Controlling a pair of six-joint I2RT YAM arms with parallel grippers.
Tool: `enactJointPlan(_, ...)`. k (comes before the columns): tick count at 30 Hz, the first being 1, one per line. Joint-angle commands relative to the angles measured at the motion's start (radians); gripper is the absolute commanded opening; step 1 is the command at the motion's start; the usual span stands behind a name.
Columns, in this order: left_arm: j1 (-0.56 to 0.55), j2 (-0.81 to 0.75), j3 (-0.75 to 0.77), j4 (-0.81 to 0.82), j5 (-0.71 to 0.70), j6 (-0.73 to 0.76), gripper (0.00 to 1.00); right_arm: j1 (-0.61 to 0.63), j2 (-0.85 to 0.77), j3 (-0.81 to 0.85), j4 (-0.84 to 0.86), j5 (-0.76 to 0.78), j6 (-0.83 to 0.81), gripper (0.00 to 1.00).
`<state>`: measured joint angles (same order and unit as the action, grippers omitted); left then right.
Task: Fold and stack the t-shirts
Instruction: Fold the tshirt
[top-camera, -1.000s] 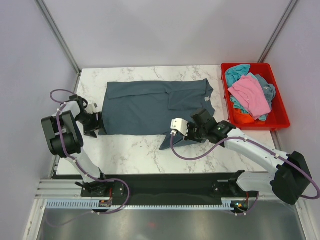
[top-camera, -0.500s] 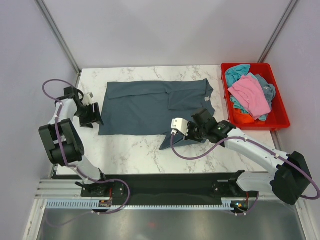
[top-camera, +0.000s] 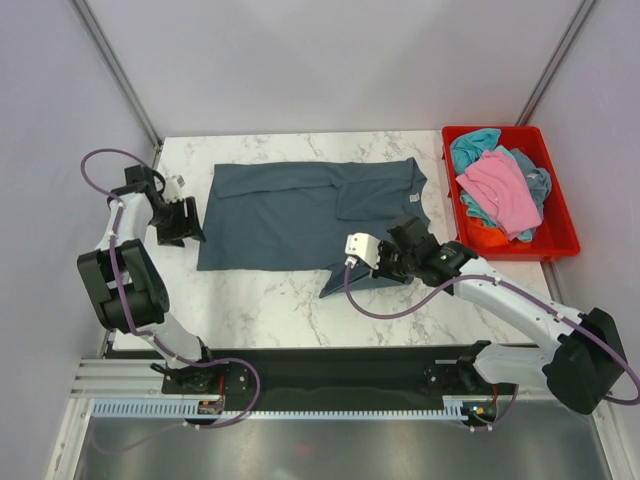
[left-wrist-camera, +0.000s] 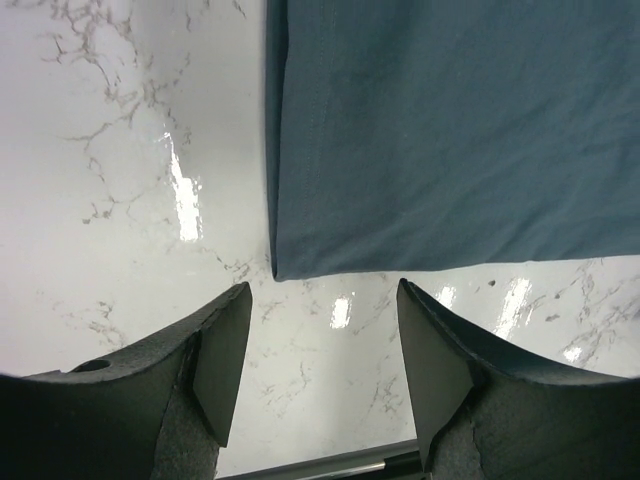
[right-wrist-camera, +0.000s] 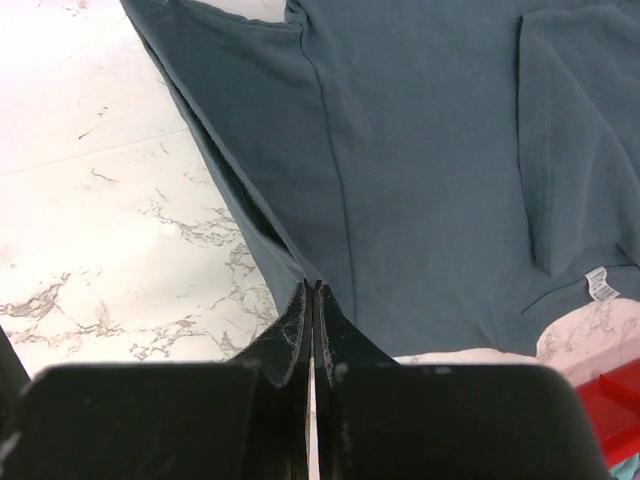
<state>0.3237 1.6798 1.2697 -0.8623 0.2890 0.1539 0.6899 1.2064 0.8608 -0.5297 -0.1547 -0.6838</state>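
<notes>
Right claw (right-wrist-camera: 312, 288) clenched on slate-blue t-shirt (right-wrist-camera: 430, 150) edge — left claw (left-wrist-camera: 320, 300) released, empty, just off shirt corner.

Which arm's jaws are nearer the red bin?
Right. The right gripper, jaws shut on the blue shirt, sits just left of the red bin; the left gripper hangs past the shirt's left edge.

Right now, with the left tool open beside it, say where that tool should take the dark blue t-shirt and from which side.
Take the near left corner of the dark blue t-shirt, coming in low from the left. The cloth lies flat on the table there, its straight hemmed edge bare and facing the open left tool, so a finger could probably slide under.
</notes>
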Motion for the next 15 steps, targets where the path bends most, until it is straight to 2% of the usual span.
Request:
enactJointPlan(1, -0.005, -0.034, 0.053, 0.002, 0.002, -0.019, 0.68, -0.007, -0.031, 0.006, 0.03, 0.007, 0.004, 0.0)
enactJointPlan(3, -0.006, -0.031, 0.066, 0.002, 0.002, -0.019, 0.68, -0.009, -0.037, 0.004, 0.028, 0.009, 0.003, 0.0)
enactJointPlan(4, -0.008, -0.029, 0.071, -0.068, 0.012, -0.016, 0.03, -0.009, -0.039, 0.003, 0.028, 0.009, 0.001, 0.0)
enactJointPlan(5, -0.008, -0.028, 0.082, -0.07, 0.312, -0.019, 0.02, -0.009, -0.041, 0.003, 0.028, 0.009, 0.003, 0.0)
enactJointPlan(15, -0.018, -0.022, 0.117, -0.081, 0.32, -0.03, 0.02, -0.015, -0.048, 0.012, 0.025, 0.009, 0.0, 0.0)
